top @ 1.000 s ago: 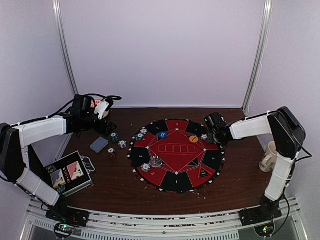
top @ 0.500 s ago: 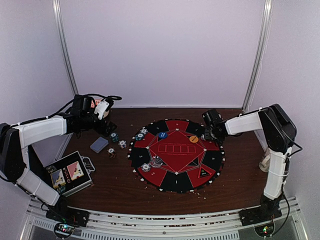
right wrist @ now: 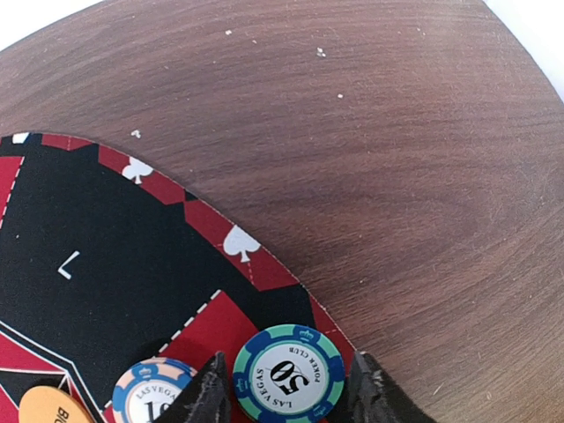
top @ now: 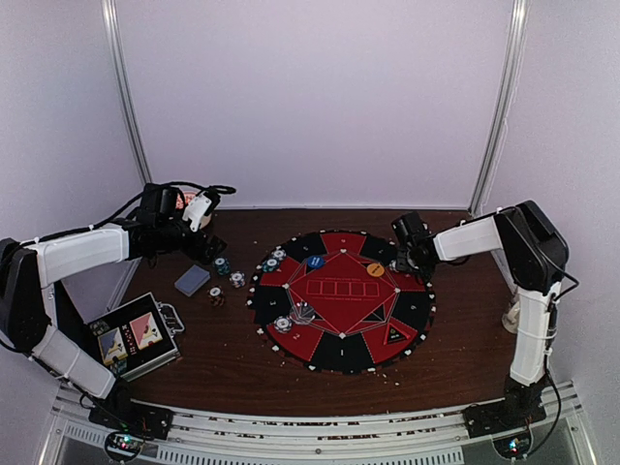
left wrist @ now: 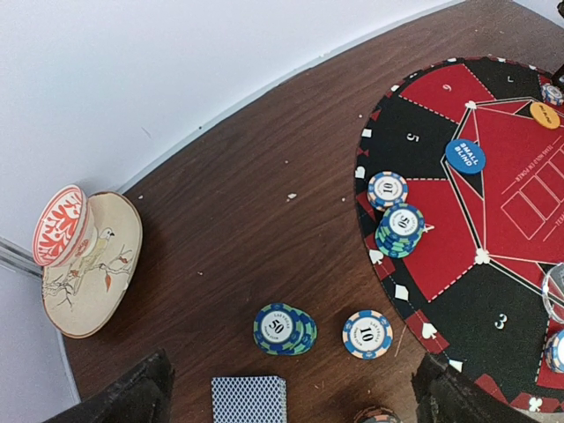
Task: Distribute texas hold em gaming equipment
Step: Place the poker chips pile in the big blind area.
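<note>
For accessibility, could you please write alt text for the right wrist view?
A teal 50 chip lies at the edge of the red-and-black mat, between the fingers of the right gripper; a blue chip sits beside it, brown table beyond.

Table top [right wrist: 423, 159]: dark wood grain, smooth, low satin sheen.
Round play mat [right wrist: 97, 256]: red and black print, matt, cloth-like, no glare.
Teal chip [right wrist: 288, 373], right edge of mat: looks like moulded plastic, smooth, faint gloss, printed centre label.
Card deck [left wrist: 248, 398], left of mat: paper, cross-hatched back, matt.
Case [top: 136, 336], near left: metal-looking edging, glossy picture lid.
Arm shells [top: 82, 250]: white, smooth plastic, slight shine.
</note>
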Controlling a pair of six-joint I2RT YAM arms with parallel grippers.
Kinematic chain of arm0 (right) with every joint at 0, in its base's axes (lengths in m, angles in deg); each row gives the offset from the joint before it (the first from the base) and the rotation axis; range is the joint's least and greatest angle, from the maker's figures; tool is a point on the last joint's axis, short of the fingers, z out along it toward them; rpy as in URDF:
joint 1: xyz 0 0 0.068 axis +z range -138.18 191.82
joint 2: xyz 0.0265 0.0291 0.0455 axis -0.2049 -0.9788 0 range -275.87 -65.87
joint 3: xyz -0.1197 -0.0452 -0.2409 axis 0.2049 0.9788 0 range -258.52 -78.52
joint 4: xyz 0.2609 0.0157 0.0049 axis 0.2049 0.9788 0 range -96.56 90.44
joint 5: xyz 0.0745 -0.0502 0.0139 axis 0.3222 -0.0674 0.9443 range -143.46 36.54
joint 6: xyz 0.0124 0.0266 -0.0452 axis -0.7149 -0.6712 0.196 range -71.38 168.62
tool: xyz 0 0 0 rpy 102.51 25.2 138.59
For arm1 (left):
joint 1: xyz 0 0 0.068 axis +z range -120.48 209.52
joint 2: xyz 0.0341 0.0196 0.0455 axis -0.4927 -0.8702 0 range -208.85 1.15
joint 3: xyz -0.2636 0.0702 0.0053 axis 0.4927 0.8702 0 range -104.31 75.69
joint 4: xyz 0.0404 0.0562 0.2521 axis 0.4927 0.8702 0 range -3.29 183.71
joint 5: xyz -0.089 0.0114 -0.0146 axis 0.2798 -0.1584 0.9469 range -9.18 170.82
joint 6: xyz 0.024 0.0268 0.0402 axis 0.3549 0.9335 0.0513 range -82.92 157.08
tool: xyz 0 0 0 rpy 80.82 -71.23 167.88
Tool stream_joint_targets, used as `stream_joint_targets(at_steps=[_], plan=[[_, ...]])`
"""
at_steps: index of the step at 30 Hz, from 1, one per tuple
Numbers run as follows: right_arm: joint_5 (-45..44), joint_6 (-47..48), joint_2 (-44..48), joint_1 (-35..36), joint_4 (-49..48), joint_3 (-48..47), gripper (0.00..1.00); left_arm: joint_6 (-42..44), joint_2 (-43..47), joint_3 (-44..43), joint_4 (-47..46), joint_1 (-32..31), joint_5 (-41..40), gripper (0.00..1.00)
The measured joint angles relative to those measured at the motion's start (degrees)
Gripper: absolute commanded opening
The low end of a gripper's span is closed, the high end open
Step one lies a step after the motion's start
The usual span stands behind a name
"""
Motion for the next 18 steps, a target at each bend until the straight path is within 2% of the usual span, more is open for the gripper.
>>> stream_joint_targets(at_steps=[12, 18], plan=[[0.61, 0.13, 0.07, -0.37, 0.09, -0.35, 0.67, 0.0, 0.0, 0.0, 0.0, 0.0, -0.02, 0.98], [1.11, 0.09, 6.25, -0.35, 2.56, -0.04, 0.77, 0.09, -0.39, -0.52, 0.81, 0.79, 0.2, 0.98]])
